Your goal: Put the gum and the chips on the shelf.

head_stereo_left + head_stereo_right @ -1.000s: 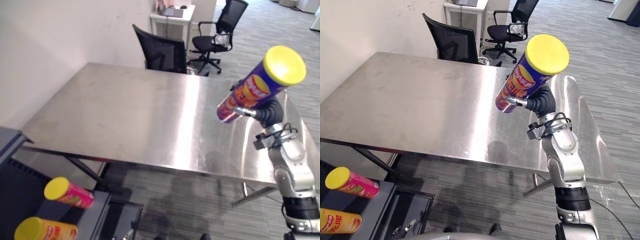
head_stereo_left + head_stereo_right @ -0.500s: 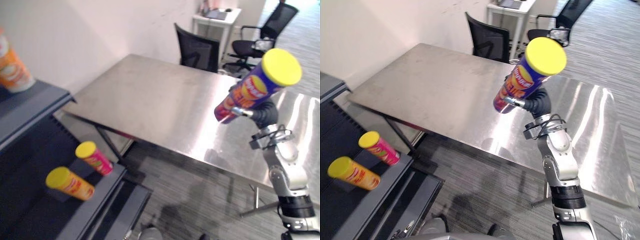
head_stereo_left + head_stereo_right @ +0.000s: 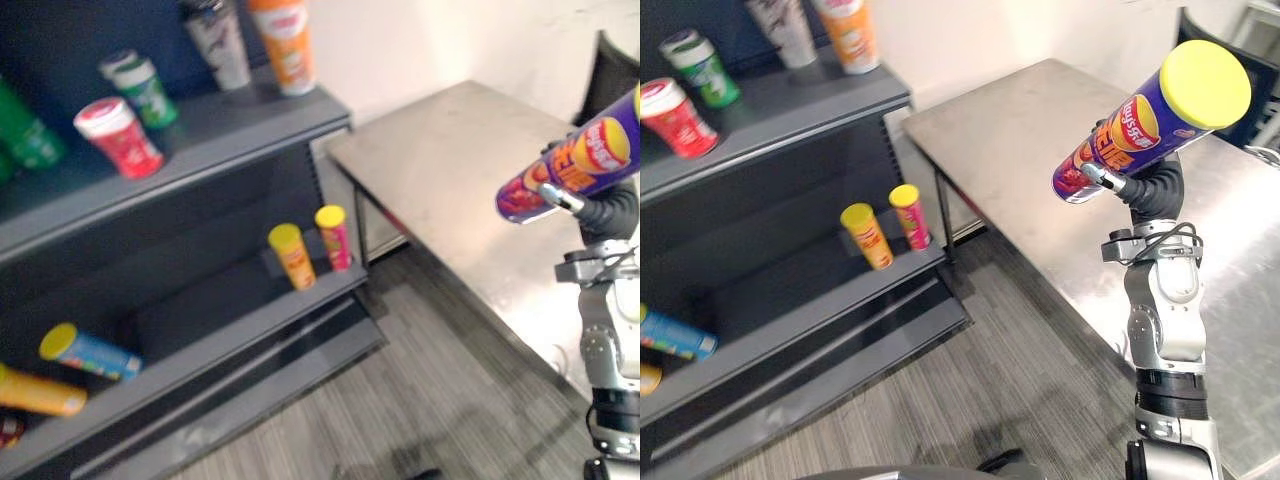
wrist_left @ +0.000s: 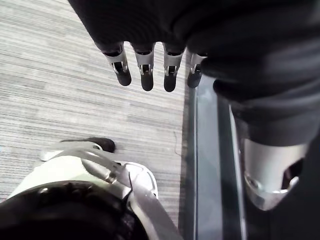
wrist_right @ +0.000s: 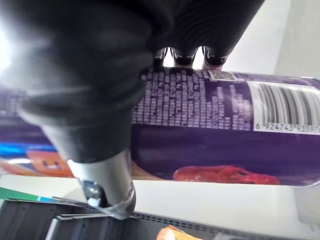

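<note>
My right hand (image 3: pixel 1143 190) is shut on a purple chips can (image 3: pixel 1145 120) with a yellow lid, held aloft and tilted over the edge of the steel table (image 3: pixel 1030 130). In the right wrist view the fingers and thumb of the right hand (image 5: pixel 95 100) wrap the purple can (image 5: pixel 225 135). The dark grey shelf (image 3: pixel 790 120) stands to the left, well away from the can. A green tub (image 3: pixel 700 68) and a red tub (image 3: pixel 668 112) stand on its upper board. My left hand (image 4: pixel 146 70) hangs over the carpet with straight fingers, holding nothing.
On the shelf's lower board (image 3: pixel 830 305) stand an orange can (image 3: pixel 868 235) and a pink can (image 3: pixel 910 215), both yellow-lidded; a blue can (image 3: pixel 670 335) lies further left. An orange cup (image 3: pixel 848 35) and a pale cup (image 3: pixel 780 30) stand on the upper board. Grey carpet lies between shelf and table.
The whole view has swung left from the table to the shelf, so the camera has moved. My right hand still holds the purple can aloft.
</note>
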